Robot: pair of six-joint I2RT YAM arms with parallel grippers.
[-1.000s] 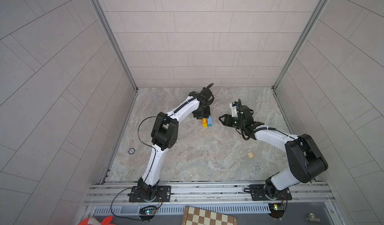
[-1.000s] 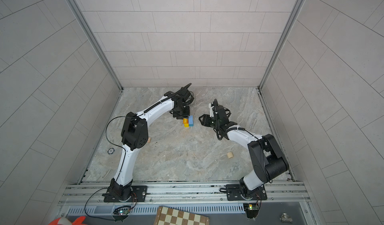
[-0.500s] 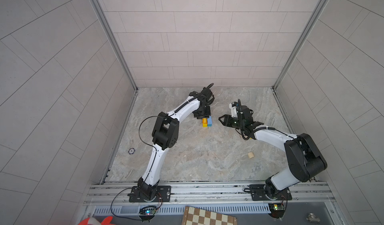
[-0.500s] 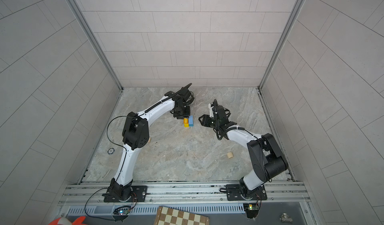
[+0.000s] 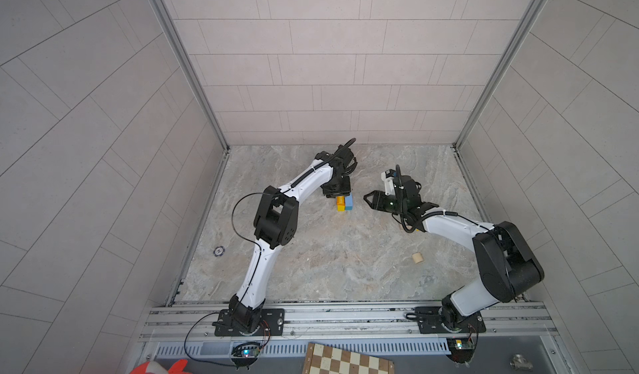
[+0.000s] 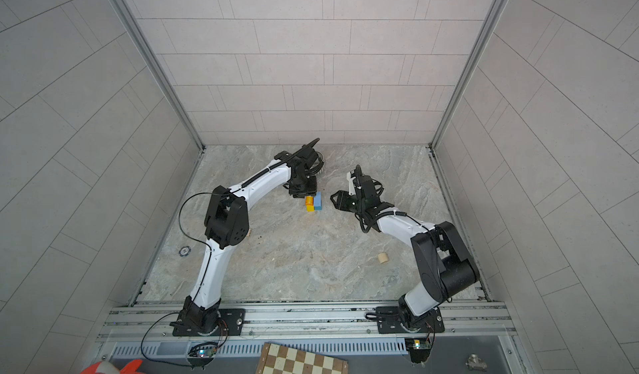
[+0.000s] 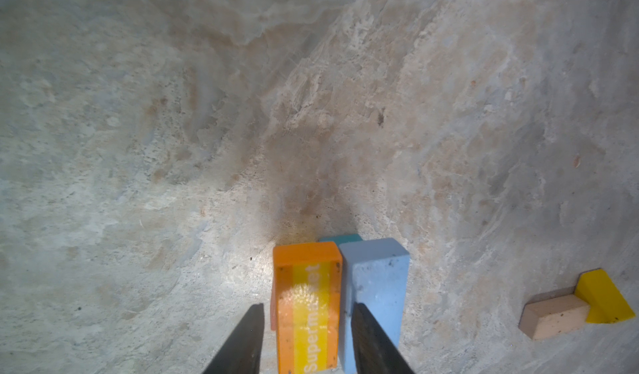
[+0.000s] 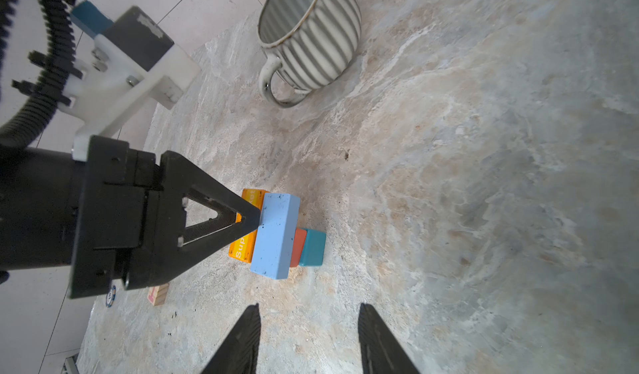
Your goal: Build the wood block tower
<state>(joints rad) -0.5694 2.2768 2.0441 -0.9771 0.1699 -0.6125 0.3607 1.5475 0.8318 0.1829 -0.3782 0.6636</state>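
Note:
The wood block tower (image 5: pixel 344 203) (image 6: pixel 313 202) stands mid-floor. In the right wrist view a light blue brick (image 8: pixel 276 234) and an orange brick with a yellow stripe (image 8: pixel 246 237) lie on an orange-red block (image 8: pixel 298 247) and a teal block (image 8: pixel 313 247). My left gripper (image 7: pixel 307 306) (image 5: pixel 337 194) straddles the orange brick (image 7: pixel 306 303). It is open, with a small gap on each side. My right gripper (image 8: pixel 307 306) (image 5: pixel 370 201) hangs open and empty just right of the tower, pointing at it.
A grey ribbed mug (image 8: pixel 307 33) stands behind the tower near the back wall. A plain wood block (image 7: pixel 553 315) and a yellow block (image 7: pixel 603 296) lie together under my right arm. A wood cylinder (image 5: pixel 417 258) lies front right. A lettered block (image 8: pixel 158 294) lies left.
My left gripper's jaws have widened and let go of the orange brick, which stays on the stack. Neither arm has shifted noticeably.

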